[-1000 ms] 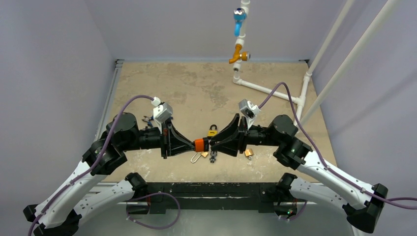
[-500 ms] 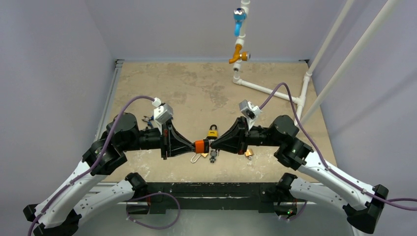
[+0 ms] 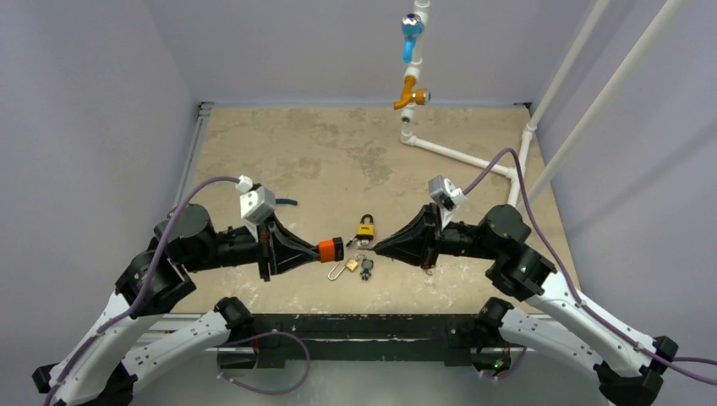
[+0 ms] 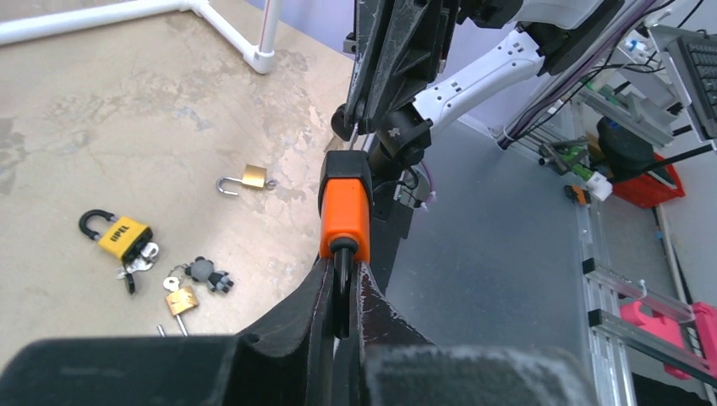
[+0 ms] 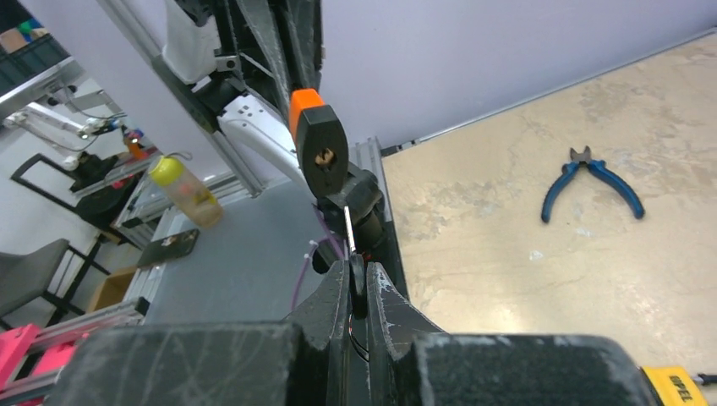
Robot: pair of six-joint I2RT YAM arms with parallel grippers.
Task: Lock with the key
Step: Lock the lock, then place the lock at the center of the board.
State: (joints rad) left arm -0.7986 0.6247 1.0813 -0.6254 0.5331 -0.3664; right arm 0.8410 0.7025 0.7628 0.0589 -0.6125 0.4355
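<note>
My left gripper [image 3: 313, 250] is shut on the black shackle of an orange padlock [image 3: 331, 249] and holds it above the table, body pointing right. In the left wrist view the padlock [image 4: 344, 207] stands just past my fingertips [image 4: 325, 283]. My right gripper [image 3: 376, 246] is shut on the black head of a key [image 5: 347, 233]. The thin blade points at the padlock's keyhole end [image 5: 320, 150]. There is a small gap between the blade tip and the padlock.
A yellow padlock [image 3: 365, 227], a small brass padlock [image 3: 338, 269] and a grey-figure keyring [image 3: 365, 267] lie on the table below the gap. Another brass padlock [image 4: 245, 179] lies under the right arm. Blue pliers [image 5: 592, 179] lie at the left. A white pipe with valves [image 3: 408, 93] stands at the back.
Both arms have drawn apart. The left gripper with the orange padlock moved left, the right gripper with the key moved right. Key and padlock, which met before, now have a gap.
</note>
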